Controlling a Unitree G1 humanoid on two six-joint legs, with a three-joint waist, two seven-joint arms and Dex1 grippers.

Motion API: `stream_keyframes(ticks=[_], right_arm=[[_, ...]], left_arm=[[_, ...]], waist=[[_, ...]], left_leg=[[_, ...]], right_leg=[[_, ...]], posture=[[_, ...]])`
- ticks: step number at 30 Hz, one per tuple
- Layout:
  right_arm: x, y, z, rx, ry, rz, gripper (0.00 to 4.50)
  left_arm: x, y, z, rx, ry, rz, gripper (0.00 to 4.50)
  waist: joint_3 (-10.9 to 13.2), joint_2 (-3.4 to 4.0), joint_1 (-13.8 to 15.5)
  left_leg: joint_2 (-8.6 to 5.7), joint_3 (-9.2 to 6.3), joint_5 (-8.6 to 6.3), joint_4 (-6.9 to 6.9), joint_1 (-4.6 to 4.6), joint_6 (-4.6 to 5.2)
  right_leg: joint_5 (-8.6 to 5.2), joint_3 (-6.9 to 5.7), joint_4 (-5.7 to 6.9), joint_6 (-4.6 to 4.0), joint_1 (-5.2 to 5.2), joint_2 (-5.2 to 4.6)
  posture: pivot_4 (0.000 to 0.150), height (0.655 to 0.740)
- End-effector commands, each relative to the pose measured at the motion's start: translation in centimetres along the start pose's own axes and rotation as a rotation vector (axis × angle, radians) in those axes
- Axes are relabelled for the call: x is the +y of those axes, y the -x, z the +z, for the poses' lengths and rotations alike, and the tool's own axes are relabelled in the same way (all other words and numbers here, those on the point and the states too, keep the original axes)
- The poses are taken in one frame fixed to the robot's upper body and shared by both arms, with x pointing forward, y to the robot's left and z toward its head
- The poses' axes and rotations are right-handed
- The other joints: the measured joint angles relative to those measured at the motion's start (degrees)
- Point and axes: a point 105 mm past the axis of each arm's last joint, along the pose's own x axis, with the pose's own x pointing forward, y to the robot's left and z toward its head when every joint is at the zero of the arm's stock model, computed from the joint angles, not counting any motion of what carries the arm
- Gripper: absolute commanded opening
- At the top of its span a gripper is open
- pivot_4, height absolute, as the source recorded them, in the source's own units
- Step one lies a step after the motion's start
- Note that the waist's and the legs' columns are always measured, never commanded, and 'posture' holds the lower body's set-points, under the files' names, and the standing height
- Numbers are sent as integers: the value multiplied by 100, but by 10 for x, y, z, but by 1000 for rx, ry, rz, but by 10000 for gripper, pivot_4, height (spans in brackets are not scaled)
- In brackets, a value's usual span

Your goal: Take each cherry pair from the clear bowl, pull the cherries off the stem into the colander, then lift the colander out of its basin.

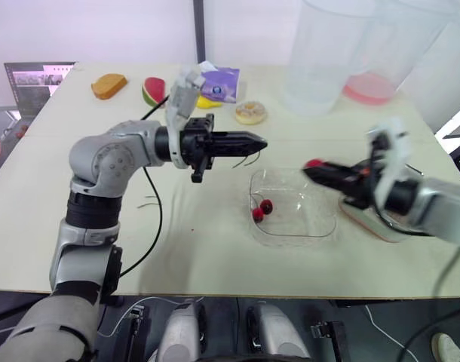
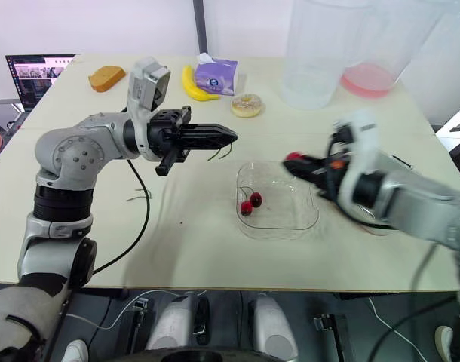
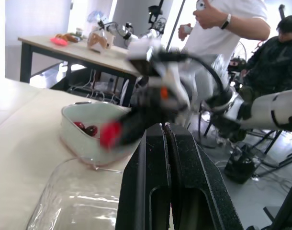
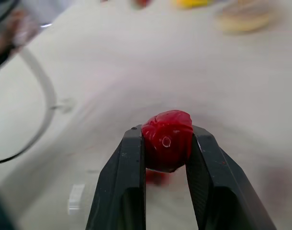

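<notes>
Right wrist view, cherry point(image 4: 167, 141) clamped in right pincer point(image 4: 167, 133)

Right pincer point(image 2: 294, 161): motion-blurred in both eye views and in the left wrist view; the right arm covers most of the colander point(image 1: 364, 224), so that in the eye views a pinkish rim shows and its contents are hidden. Fine stem point(image 1: 251, 158) at the tips of the left pincer point(image 1: 262, 142): too thin to tell whether it is pinched or merely hanging there. Clear containers point(image 1: 320, 60) at the far side of the worktop point(image 1: 127, 234) are cut off by the upper edge, and the doughnut point(image 4: 246, 17) beyond the held cherry point(image 4: 167, 139) is blurred.
</notes>
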Motion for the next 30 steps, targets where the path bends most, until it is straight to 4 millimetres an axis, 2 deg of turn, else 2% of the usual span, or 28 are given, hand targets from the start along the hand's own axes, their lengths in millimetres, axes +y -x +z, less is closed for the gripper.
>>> stream_keyframes(ticks=[1,4,9,11,12,13,17,18,19,23,25,26,27,30], right_arm=[[-38,24,-1,3,32,-195,6827],[-62,37,-17,58,39,-324,6827],[-83,43,-42,126,39,-432,6827],[-91,46,-44,126,43,-477,6827],[-90,46,-41,110,43,-471,16706],[-89,46,-39,99,46,-464,20011],[-80,48,-20,17,48,-409,40152],[-78,50,-15,-1,52,-399,44329],[-75,52,-7,-27,57,-382,44329],[-43,52,19,-131,144,-231,44329],[-1,46,25,-198,186,-11,44329],[21,42,22,-200,239,94,44329],[34,41,18,-194,272,159,44329],[60,32,-1,-155,306,279,44329]], left_arm=[[-8,-1,7,-12,-36,-23,0],[-9,-1,6,-11,-34,-23,0],[-9,-1,5,-7,-34,-25,0],[-9,-1,5,-6,-34,-26,0],[-9,-1,5,-5,-35,-26,0],[-9,-1,5,-5,-35,-26,0],[-9,-1,5,-2,-36,-26,0],[-9,0,5,-1,-37,-25,0],[-9,0,5,0,-38,-23,0],[-8,5,5,8,-39,0,0],[-7,14,1,28,-37,42,0],[-5,20,-3,40,-31,72,0],[-4,23,-5,48,-27,91,0],[-2,35,-13,77,-30,153,0]], waist=[[0,1,-10],[-1,3,-21],[-2,3,-20],[-1,3,-11],[-1,3,-11],[-1,3,-10],[-1,3,-12],[-1,3,-10],[-1,3,-9],[-1,3,-12],[-1,3,-30],[-1,4,-39],[-2,4,-41],[0,2,-27]], left_leg=[[3,-1,1,-3,2,-2],[3,0,4,-7,5,-7],[1,2,6,-6,12,-11],[1,2,6,-6,12,-11],[0,2,6,-6,12,-11],[-1,3,6,-6,12,-11],[-1,3,7,-6,13,-11],[-1,2,7,-6,13,-12],[-1,3,7,-6,13,-11],[-1,1,6,-6,13,-11],[0,1,6,-8,15,-11],[2,0,6,-10,15,-11],[3,0,7,-12,16,-11],[4,-6,7,-13,18,-12]], right_leg=[[0,1,0,0,2,4],[0,4,0,0,1,7],[0,7,5,1,3,8],[0,7,6,1,4,8],[0,7,6,1,4,8],[0,7,5,2,4,7],[0,7,6,2,4,9],[0,7,6,2,4,9],[0,7,6,1,4,9],[0,6,6,1,5,10],[0,7,6,1,5,10],[0,7,6,1,5,12],[0,7,6,1,5,13],[0,3,6,1,9,12]], posture=[[1500,7400],[1500,7400],[1500,7400],[1500,7400],[1500,7400],[1500,7400],[1500,7400],[1500,7400],[1500,7400],[1500,7400],[1500,7400],[1500,7400],[1500,7400],[1500,7400]])
